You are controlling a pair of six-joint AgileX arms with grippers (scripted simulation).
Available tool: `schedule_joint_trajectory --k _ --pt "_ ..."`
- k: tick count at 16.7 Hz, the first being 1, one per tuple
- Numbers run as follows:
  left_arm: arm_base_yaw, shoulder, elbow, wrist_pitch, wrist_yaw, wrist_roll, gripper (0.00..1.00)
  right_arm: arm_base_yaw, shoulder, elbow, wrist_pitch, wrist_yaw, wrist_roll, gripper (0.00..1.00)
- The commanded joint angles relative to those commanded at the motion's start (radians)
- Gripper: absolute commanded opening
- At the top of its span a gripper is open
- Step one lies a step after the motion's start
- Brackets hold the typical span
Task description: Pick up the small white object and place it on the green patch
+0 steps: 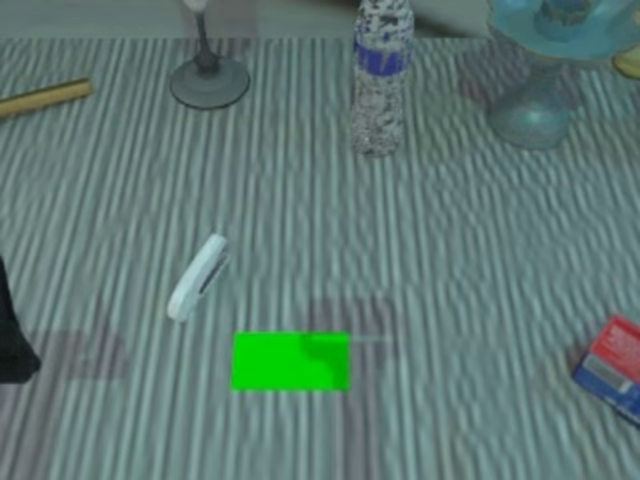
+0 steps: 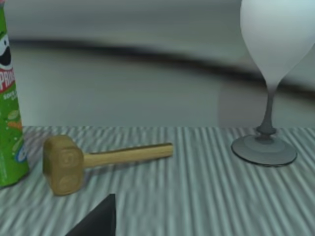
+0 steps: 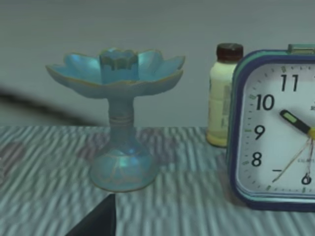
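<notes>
Here, the small white object lies tilted, left of centre, just up-left of the green patch; jaw state of either gripper cannot be told.

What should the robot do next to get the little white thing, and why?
Probably swing the left arm from the table's left edge over the small white object. It lies untouched on the striped cloth, just up and left of the green patch, nearer that arm.
</notes>
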Motion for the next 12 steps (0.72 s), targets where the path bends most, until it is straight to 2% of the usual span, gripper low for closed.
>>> schedule_joint_trajectory --k 6,12 --pt "-0.025 0.102 0.103 -0.077 0.002 0.004 1.00 0.000 0.000 0.000 0.000 0.000 0.000 1.00" --pt "-0.109 0.563 0.540 -0.375 0.000 0.021 1.00 0.000 0.000 0.000 0.000 0.000 0.000 1.00"
